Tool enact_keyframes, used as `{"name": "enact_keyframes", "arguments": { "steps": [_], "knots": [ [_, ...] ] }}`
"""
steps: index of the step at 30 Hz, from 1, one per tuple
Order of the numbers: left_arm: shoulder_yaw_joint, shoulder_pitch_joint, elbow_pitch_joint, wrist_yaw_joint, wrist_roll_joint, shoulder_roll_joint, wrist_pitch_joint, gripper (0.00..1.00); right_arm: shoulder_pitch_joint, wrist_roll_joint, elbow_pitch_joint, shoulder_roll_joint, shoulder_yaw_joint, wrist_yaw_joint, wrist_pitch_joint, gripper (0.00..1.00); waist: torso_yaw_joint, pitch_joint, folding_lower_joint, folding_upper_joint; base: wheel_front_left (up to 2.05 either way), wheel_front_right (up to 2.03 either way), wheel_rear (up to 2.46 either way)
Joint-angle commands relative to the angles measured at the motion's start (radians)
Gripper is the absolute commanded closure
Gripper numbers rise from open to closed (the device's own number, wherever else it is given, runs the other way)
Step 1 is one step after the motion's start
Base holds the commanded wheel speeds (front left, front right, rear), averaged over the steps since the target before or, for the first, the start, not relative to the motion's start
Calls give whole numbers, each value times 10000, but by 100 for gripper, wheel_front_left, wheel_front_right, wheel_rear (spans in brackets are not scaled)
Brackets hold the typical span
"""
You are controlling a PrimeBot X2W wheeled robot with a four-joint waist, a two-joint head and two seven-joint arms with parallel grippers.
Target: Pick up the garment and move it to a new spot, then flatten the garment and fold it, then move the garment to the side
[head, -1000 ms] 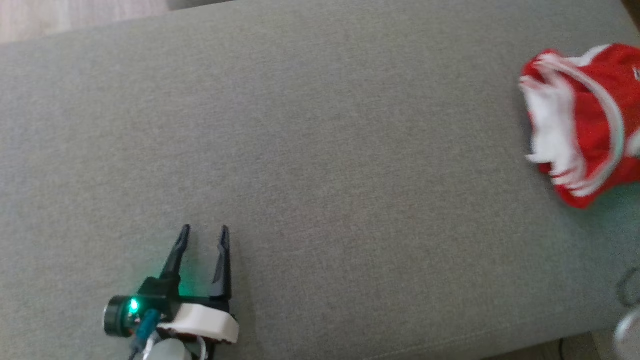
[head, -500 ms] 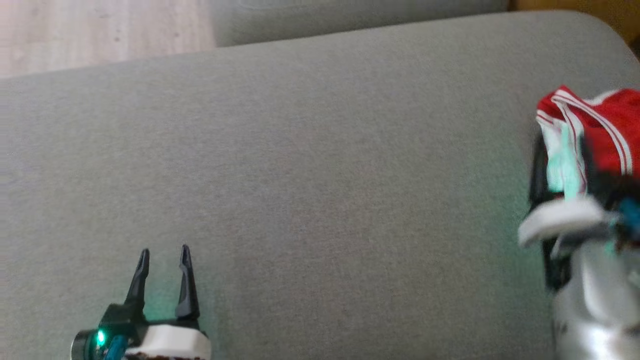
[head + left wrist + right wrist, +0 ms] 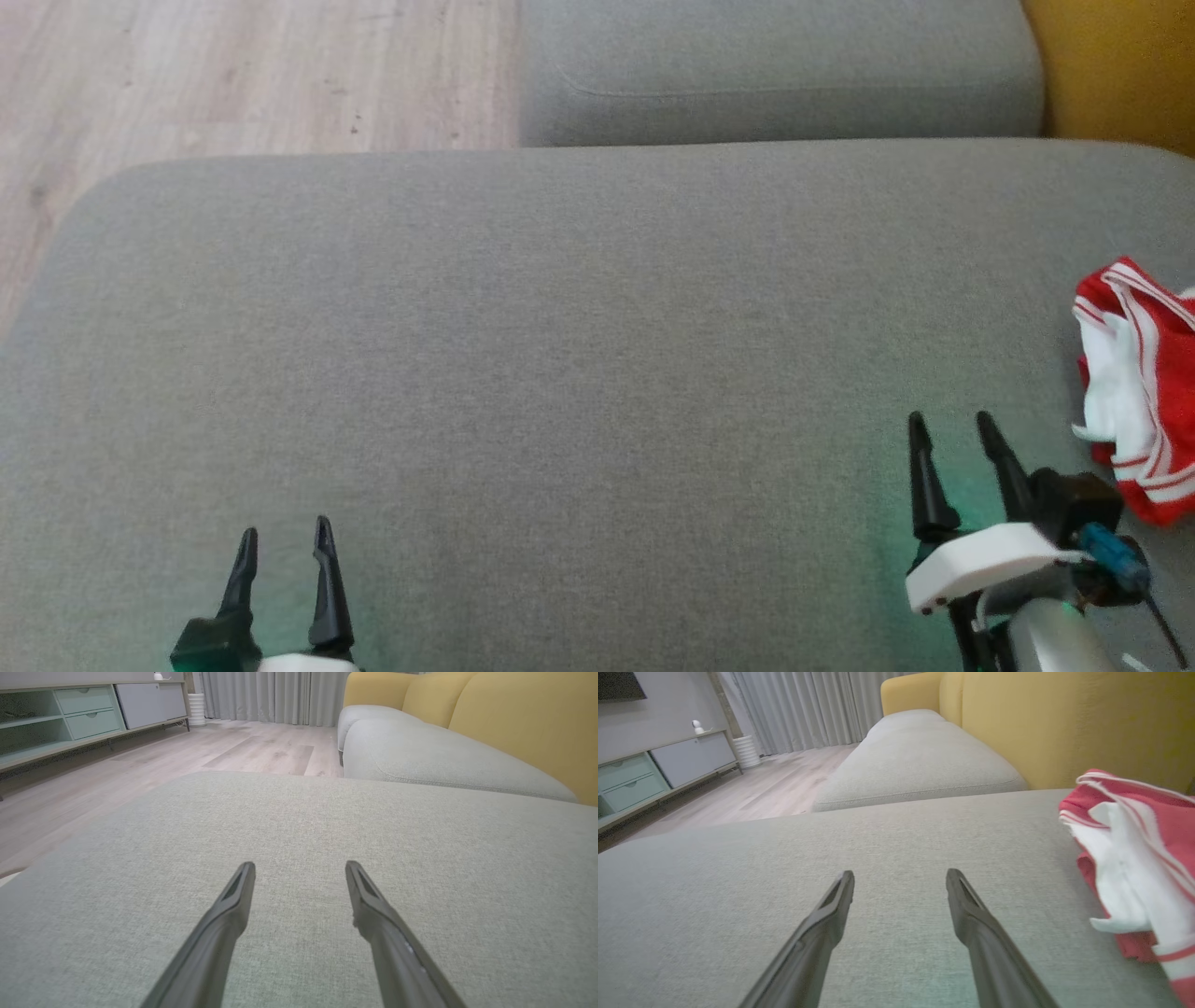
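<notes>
Grey cushion (image 3: 560, 373); crumpled garment (image 3: 1134, 383) just right of empty right gripper (image 3: 952, 425).

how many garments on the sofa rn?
1: a red-and-white garment, crumpled at the right edge of the grey cushion, just right of the open right gripper. It runs out of the head view, so more could be hidden there.
</notes>
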Motion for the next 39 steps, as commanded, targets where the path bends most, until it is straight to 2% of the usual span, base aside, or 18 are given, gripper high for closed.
{"name": "enact_keyframes", "arguments": {
  "steps": [1, 9, 10, 15, 39],
  "knots": [
    [282, -270, -282, 67, -87, 22, -82, 0, -209, 81, -323, -37, 342, -17, -110, 0, 137, -132, 2, 0, 0, 0, 0],
    [389, -121, -449, -318, -557, 22, -82, 0, -266, 187, -296, -36, 565, -17, -110, 0, 61, -248, 2, 0, 0, 0, 0],
    [73, 44, -110, -340, -554, 0, 3, 100, 48, 136, 10, 9, 285, 0, 0, 100, 79, -245, 2, 0, 0, 0, 0],
    [161, -62, 199, -358, -882, -9, 199, 100, 37, 496, 265, 16, 179, 0, 159, 100, 56, -247, 2, 0, 0, 0, 0],
    [323, -342, -155, -574, -3591, -3, 841, 100, 99, 3353, -382, 6, 26, -4, 805, 100, -62, -227, 2, 0, 0, 0, 0]
  ]
}}
